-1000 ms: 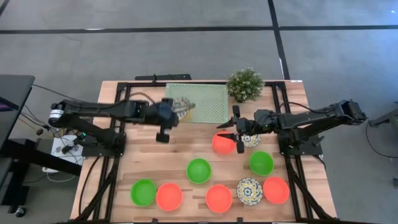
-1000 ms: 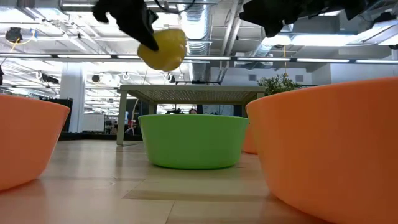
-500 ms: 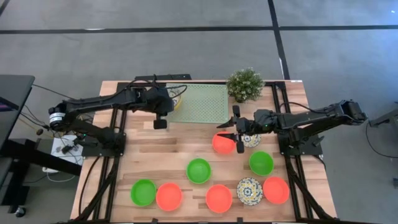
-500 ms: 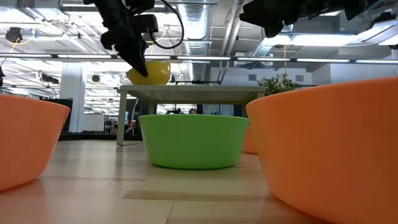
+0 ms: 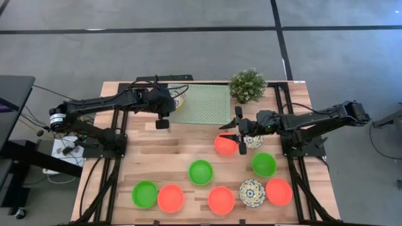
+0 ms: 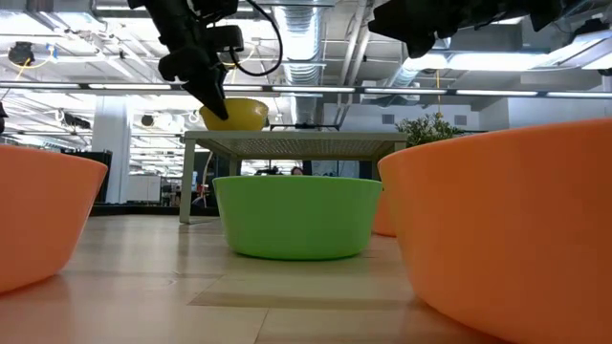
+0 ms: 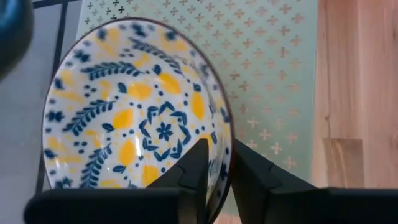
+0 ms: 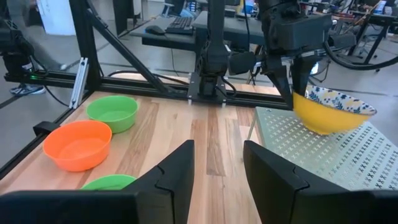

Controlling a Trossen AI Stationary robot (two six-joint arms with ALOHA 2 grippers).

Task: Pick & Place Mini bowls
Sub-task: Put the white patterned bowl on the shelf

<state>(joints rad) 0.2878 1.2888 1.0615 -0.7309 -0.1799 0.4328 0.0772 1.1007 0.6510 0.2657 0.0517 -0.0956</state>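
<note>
One patterned bowl [image 7: 134, 118], rim between left fingers [image 7: 193, 171].

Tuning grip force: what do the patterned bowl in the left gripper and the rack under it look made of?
Patterned bowl: probably glazed ceramic or melamine; glossy, crisp blue-yellow print inside, plain yellow outside. The left gripper pinches its rim.
Green rack: looks rigid, with a grid of small cross marks; whether it is plastic or metal is unclear.
</note>
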